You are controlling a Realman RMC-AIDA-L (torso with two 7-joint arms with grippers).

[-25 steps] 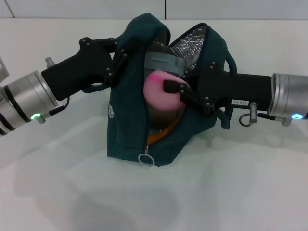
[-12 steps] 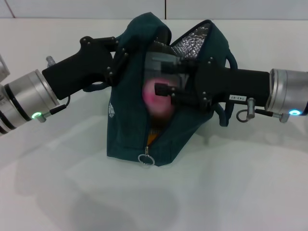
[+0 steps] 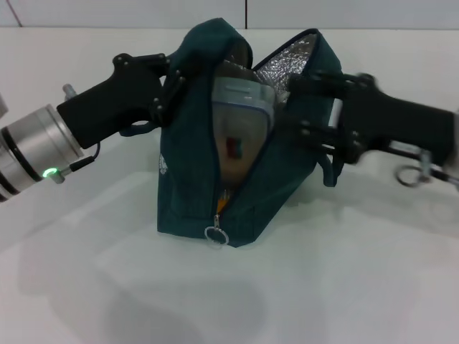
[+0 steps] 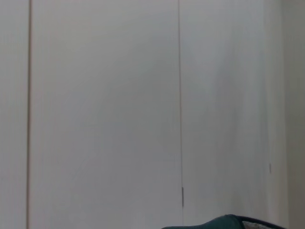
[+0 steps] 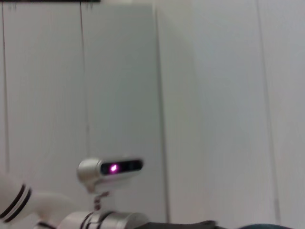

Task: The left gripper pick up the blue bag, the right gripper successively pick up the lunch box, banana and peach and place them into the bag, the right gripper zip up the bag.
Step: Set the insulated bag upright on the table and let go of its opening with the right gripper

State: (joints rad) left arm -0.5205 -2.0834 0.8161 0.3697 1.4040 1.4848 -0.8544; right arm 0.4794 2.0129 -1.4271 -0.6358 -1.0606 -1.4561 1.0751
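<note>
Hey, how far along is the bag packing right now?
Packing looks nearly done: the lunch box stands inside the open blue bag, which the left tool holds by its edge. The peach isn't visible. The right tool is at the opening. Zipping remains; the zipper pull hangs low.

We are seeing the blue bag (image 3: 193, 172) showing matt woven cloth, its lining shining as crinkled silver foil, a metal ring pull gleaming at the zipper, the lunch box (image 3: 240, 125) looking like clear smooth plastic, the left pincer (image 3: 171, 89) in matt black, the worktop (image 3: 323, 287) lying smooth and white.

white table (image 3: 344, 287), blue bag (image 3: 190, 172) on it
</note>
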